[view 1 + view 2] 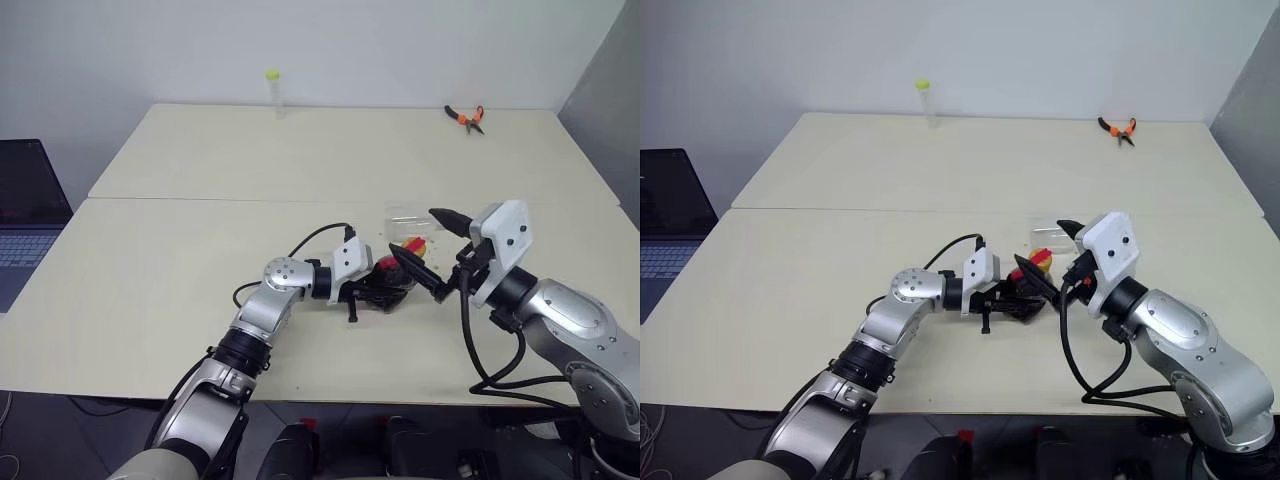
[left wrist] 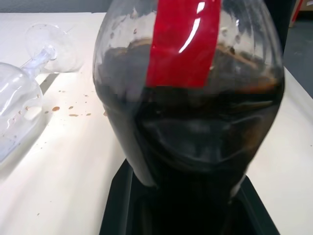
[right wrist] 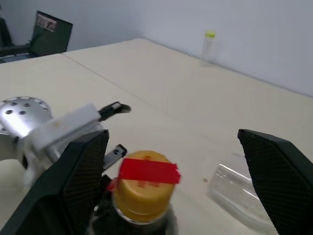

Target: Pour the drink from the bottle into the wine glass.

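Bottle (image 3: 144, 188) of drink (image 2: 195, 142) is clamped upright near the table's (image 1: 150, 300) front edge by the closed left gripper (image 1: 385, 285); the right gripper (image 3: 171, 181), spread wide and empty, straddles the cap, presumably for unscrewing. The wine glass (image 2: 29, 78) is lying toppled beside it.

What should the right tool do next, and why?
Probably close on the yellow cap: the open right tool straddles it, while the left tool holds the bottle, capped and full of drink. The wine glass lying on its side needs righting afterwards.
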Tool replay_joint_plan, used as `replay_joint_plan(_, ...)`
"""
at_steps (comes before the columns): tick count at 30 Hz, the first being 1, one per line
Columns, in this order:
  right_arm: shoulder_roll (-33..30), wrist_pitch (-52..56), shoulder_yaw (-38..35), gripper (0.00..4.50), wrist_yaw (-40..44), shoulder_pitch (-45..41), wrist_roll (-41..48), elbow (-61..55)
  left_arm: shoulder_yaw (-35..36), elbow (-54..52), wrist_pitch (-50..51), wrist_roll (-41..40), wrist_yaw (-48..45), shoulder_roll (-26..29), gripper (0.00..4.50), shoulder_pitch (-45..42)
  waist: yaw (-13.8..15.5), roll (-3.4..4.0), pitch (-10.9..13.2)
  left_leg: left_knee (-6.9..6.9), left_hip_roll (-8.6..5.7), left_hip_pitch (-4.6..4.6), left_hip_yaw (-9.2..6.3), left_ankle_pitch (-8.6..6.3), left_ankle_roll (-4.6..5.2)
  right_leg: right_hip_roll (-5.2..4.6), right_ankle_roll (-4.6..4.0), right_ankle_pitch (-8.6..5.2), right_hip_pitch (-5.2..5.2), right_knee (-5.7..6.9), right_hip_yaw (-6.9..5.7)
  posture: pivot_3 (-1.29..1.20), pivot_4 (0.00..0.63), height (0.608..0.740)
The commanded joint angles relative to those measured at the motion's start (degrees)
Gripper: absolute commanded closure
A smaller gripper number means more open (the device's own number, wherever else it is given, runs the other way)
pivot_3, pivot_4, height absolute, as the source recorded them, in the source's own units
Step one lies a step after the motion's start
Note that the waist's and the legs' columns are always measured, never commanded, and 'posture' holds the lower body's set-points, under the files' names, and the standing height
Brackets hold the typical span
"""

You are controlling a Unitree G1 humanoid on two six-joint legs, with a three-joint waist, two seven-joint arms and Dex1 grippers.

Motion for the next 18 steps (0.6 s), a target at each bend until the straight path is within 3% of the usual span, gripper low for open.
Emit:
replay_joint_plan(1, -0.1, -1.8, -5.7, 0.0, 2.3, 2.3, 1.9, -0.5, 1.0, -1.5, -1.8, -0.7, 0.2, -0.2, 3.85, -1.6, 0.0, 0.0, 0.0, 0.0, 0.01, 0.0, -0.01, -0.02, 0.03, 0.01, 0.0, 0.0, 0.0, 0.0, -0.01, 0.0, 0.15, 0.74)
replay_joint_plan(12, -4.8, -0.6, -14.9, 0.0, 9.8, 10.4, 8.5, -2.0, 1.1, -1.2, -2.1, -0.6, 0.1, -0.3, 3.85, -1.6, -0.1, 0.0, 0.0, -0.01, 0.03, 0.04, 0.03, -0.04, 0.07, 0.05, 0.0, 0.0, 0.01, 0.06, 0.02, 0.0, 0.15, 0.74)
replay_joint_plan(18, -8.3, 2.6, -21.8, 0.0, 12.5, 13.3, 20.0, -3.1, 1.1, -0.8, -2.3, -0.6, 0.2, -0.4, 3.85, -1.8, -0.1, -0.02, 0.0, 0.0, 0.03, 0.04, 0.04, -0.04, 0.07, 0.05, 0.0, 0.0, 0.03, 0.06, 0.02, 0.0, 0.15, 0.74)
